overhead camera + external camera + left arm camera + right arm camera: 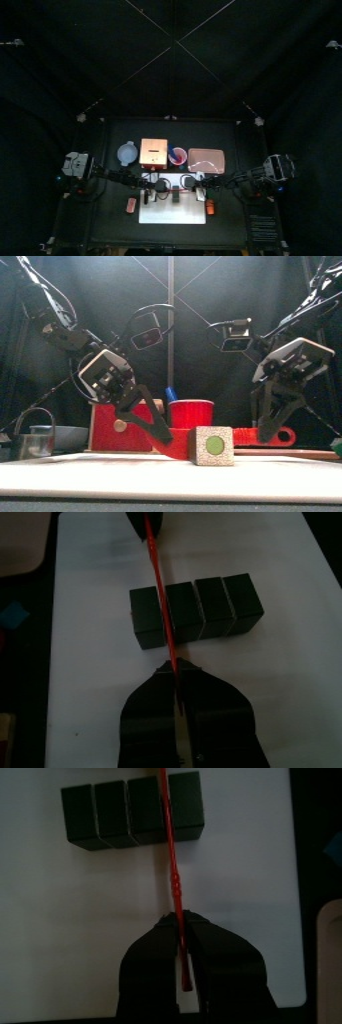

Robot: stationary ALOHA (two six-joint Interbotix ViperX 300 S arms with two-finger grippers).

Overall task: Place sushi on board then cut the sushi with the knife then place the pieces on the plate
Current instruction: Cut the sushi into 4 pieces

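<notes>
Left gripper's (170, 670) knife (156, 592) lies crosswise through sushi roll (214, 607)

2 black arms (60, 331); cross-plates (297, 353) seemingly white.

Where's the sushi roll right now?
In the front view the sushi roll stands centre on the white cutting board, with the red knife down between its slices, in front of the red cup.

The sushi roll (214, 445) sits on the board (94, 692), cup (191, 414) behind it.
</notes>
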